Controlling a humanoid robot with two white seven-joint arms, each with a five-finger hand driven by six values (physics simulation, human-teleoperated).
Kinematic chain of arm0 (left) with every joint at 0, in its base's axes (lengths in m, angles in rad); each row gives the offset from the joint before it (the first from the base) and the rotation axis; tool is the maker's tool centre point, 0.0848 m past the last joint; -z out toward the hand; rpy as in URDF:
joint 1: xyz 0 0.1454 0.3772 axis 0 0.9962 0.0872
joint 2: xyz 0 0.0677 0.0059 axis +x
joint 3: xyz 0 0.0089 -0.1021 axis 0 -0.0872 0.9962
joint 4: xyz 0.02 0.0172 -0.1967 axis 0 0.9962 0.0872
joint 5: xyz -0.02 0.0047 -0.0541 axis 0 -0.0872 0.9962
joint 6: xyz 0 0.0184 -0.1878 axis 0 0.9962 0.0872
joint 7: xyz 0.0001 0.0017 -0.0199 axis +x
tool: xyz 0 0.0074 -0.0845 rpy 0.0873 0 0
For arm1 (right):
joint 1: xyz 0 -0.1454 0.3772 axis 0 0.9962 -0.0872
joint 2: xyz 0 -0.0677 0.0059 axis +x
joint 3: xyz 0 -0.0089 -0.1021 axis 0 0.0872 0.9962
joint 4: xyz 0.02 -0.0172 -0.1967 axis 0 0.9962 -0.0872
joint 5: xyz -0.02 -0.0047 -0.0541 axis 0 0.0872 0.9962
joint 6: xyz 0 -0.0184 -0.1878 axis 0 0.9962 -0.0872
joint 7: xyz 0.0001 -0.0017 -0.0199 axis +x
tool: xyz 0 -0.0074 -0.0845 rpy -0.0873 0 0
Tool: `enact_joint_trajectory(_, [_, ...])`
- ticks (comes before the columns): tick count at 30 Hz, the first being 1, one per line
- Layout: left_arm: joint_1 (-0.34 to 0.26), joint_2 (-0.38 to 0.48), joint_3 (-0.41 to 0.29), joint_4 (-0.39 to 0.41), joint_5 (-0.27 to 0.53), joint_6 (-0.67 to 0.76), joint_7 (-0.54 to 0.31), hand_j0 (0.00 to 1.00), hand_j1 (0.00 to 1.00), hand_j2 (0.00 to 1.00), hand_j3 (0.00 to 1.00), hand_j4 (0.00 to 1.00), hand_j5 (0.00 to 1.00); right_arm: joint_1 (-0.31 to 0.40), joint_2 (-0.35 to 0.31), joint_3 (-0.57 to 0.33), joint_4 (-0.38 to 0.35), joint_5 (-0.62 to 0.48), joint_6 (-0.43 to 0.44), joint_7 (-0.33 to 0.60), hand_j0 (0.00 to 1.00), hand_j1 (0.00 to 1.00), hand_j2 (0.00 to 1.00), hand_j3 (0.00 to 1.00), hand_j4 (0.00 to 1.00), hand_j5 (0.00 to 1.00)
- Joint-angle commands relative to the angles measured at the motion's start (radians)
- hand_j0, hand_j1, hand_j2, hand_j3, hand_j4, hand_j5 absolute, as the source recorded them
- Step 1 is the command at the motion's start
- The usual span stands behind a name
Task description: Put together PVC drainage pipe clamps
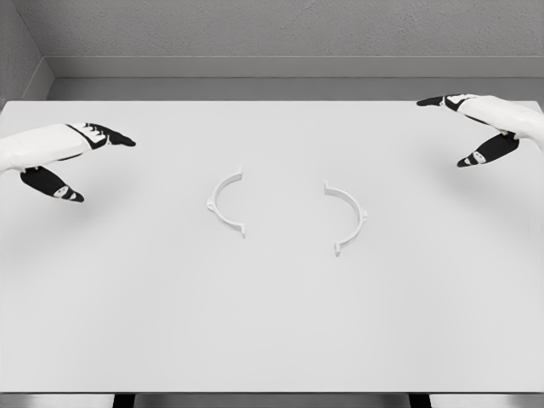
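Two white half-ring pipe clamp pieces lie flat near the middle of the white table [272, 323]. The left clamp half [223, 204] curves with its opening to the right. The right clamp half [349, 218] curves with its opening to the left. A gap of bare table separates them. My left hand [81, 161] hovers at the left edge, fingers stretched out and holding nothing, well left of the left half. My right hand [467, 127] hovers at the upper right edge, fingers also extended and empty, far from the right half.
A grey wall runs behind the table's far edge [272, 100]. The table's front edge [272, 393] shows at the bottom with dark legs below.
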Motion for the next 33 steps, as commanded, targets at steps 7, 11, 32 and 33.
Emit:
enact_joint_trajectory(7, [-0.003, 0.003, 0.004, -0.002, 0.008, 0.002, -0.008, 1.00, 1.00, 1.00, 1.00, 1.00, 1.00, 0.021, 0.012, 0.000, -0.008, -0.008, 0.003, 0.002, 1.00, 1.00, 1.00, 1.00, 1.00, 1.00])
enact_joint_trajectory(11, [-0.005, -0.032, -0.003, 0.004, 0.000, 0.002, -0.010, 1.00, 1.00, 1.00, 1.00, 1.00, 1.00, 0.026, 0.040, 0.009, -0.008, -0.008, 0.003, -0.004, 1.00, 1.00, 1.00, 1.00, 1.00, 1.00])
enact_joint_trajectory(32, [-0.055, -0.313, -0.063, 0.019, -0.225, 0.002, -0.008, 1.00, 1.00, 1.00, 1.00, 1.00, 1.00, 0.138, 0.110, 0.066, -0.149, 0.009, 0.003, 0.002, 1.00, 1.00, 1.00, 1.00, 1.00, 1.00])
enact_joint_trajectory(33, [-0.055, -0.322, -0.063, 0.019, -0.227, 0.002, -0.008, 1.00, 1.00, 1.00, 1.00, 1.00, 1.00, 0.140, 0.115, 0.067, -0.149, 0.012, 0.003, 0.002, 1.00, 1.00, 1.00, 1.00, 1.00, 1.00])
